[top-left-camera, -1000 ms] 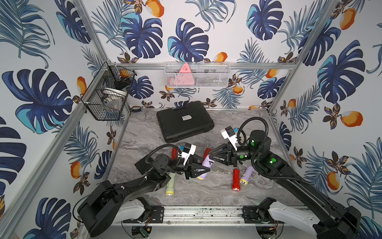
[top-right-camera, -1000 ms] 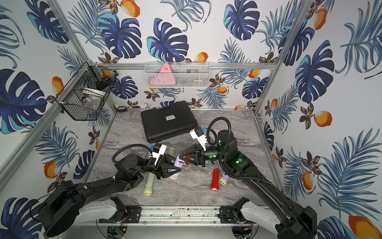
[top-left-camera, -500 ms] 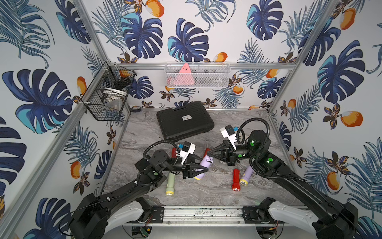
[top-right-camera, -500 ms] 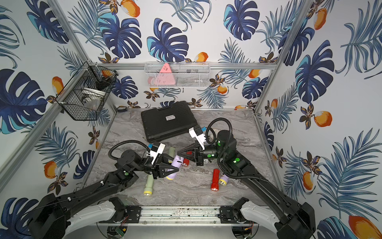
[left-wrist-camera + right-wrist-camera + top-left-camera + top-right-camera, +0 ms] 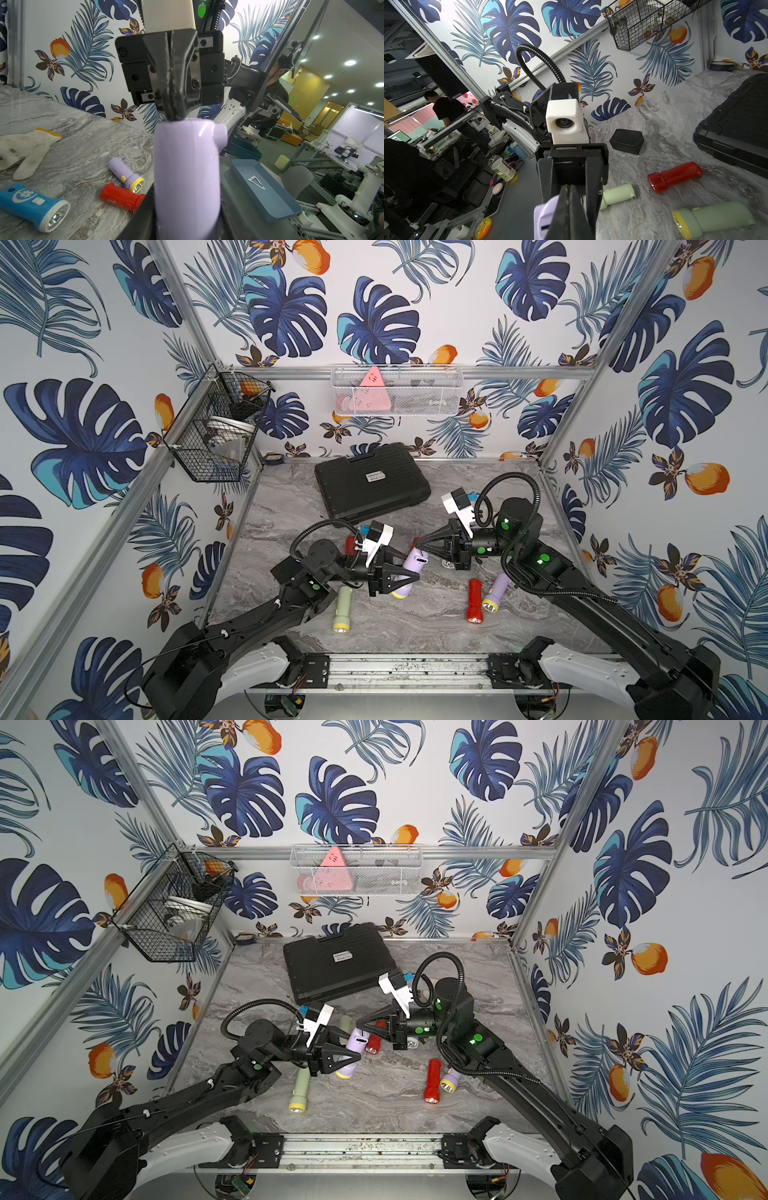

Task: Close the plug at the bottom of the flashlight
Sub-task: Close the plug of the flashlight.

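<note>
Purple flashlight [image 5: 417,563] is held tilted above the surface [image 5: 415,626], clamped in the left claw [image 5: 409,577]; the right claw [image 5: 424,545], jaws pressed together, is set tip-first against its bottom end.

Black case [image 5: 372,481] lying closed at rear; wire basket [image 5: 216,435] hanging well apart.

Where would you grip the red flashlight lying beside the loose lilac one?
Take the red flashlight across its straight barrel near the tail, from above. It lies flat, its head flares wider, and the loose lilac flashlight crowds the head end.
</note>
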Available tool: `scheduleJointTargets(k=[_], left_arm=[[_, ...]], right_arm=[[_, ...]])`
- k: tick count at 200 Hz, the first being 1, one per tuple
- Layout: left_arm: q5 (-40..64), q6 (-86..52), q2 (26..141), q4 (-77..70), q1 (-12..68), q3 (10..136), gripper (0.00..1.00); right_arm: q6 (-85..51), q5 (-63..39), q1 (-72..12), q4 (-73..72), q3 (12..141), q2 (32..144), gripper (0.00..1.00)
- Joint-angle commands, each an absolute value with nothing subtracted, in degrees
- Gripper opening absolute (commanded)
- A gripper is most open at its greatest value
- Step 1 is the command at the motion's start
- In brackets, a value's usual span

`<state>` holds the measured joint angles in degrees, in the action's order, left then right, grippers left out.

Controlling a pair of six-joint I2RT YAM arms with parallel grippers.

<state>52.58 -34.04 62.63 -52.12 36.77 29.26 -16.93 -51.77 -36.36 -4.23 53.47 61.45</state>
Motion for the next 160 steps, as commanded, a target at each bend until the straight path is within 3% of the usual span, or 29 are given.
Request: scheduleJointTargets(k=[1,31,45,67,107,140,160], left_arm=[[53.0,-37.1,63.0,-75.1,37.0,29.7,0.0],[53.8,-40.5,64.7,-79.6,37.0,29.0,0.0],[54.1,-41.4,65.3,-80.8,37.0,29.0,0.0],[54.7,-42.5,66.0,-82.3,37.0,29.1,0.0],[54.2,-43.2,66.2,-83.3,37.0,28.7,0.0],[54.1,-43.8,65.7,-83.0,37.0,28.1,0.0],[53.6,-43.3,64.7,-81.5,37.0,27.7,0.0]], right_arm=[[-11.7,-46.1,-36.6,11.4,54.8,63.2,0.0],[-8.2,-41.2,-36.5,15.9,59.0,64.2,0.0],[-7.0,-37.9,-36.4,17.5,60.4,64.3,0.14],[-5.8,-31.7,-36.4,18.6,61.6,64.1,0.27],[-4.9,-22.5,-36.1,19.0,63.9,64.6,0.41],[-6.2,-11.5,-35.6,19.2,66.9,66.8,0.46],[-6.2,-10.1,-35.3,18.8,67.6,67.3,0.47]])
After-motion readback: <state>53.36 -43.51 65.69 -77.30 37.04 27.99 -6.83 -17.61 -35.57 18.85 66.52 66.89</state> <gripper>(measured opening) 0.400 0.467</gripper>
